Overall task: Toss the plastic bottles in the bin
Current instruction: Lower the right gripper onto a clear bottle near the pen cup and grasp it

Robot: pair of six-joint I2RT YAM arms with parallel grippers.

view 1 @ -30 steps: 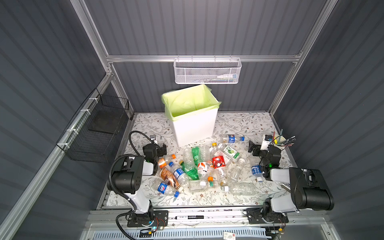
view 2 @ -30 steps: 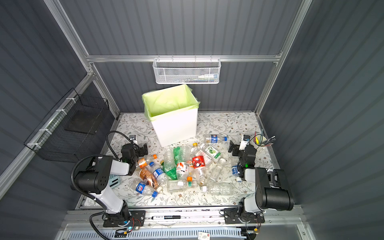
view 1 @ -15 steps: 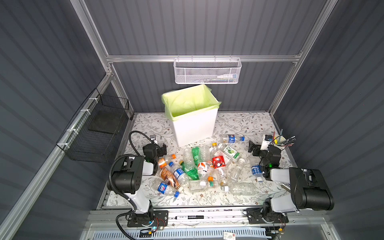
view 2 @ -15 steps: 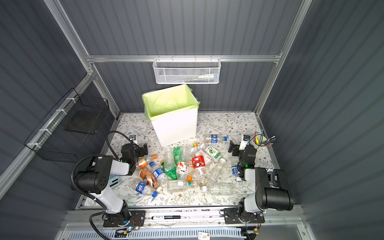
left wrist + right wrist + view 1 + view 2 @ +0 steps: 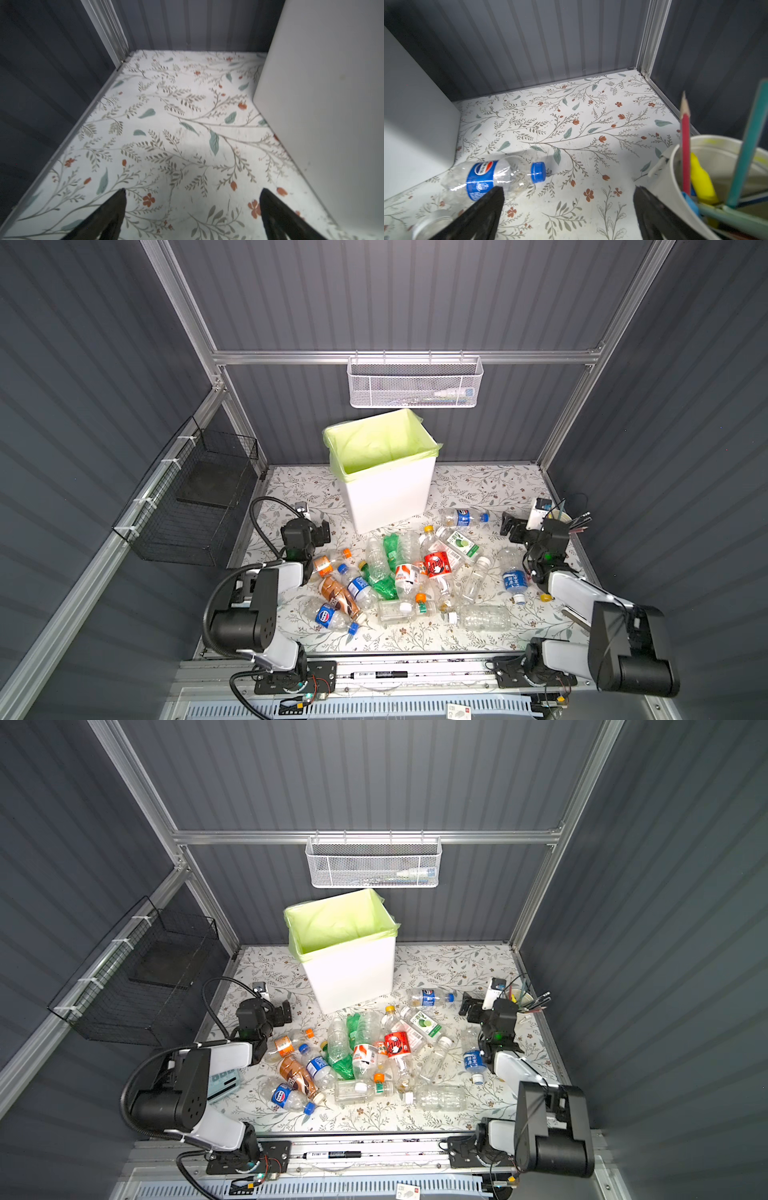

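Several plastic bottles (image 5: 399,572) (image 5: 365,1052), clear, green and brown, lie in a heap in front of the bin (image 5: 386,489) (image 5: 353,977), a tall white bin with a yellow-green liner. One blue-labelled bottle (image 5: 481,178) (image 5: 463,517) lies apart, right of the bin. My left gripper (image 5: 323,531) (image 5: 284,1013) (image 5: 193,190) hangs open and empty over bare floral mat, with the bin wall (image 5: 322,104) beside it. My right gripper (image 5: 509,526) (image 5: 467,1006) (image 5: 569,188) is open and empty, with the blue-labelled bottle just past one finger.
A paper cup of pencils (image 5: 664,182) (image 5: 557,514) stands close beside my right gripper. A white mesh basket (image 5: 415,383) hangs on the back wall above the bin. A black wire basket (image 5: 199,497) hangs on the left wall. Grey walls close the mat in on three sides.
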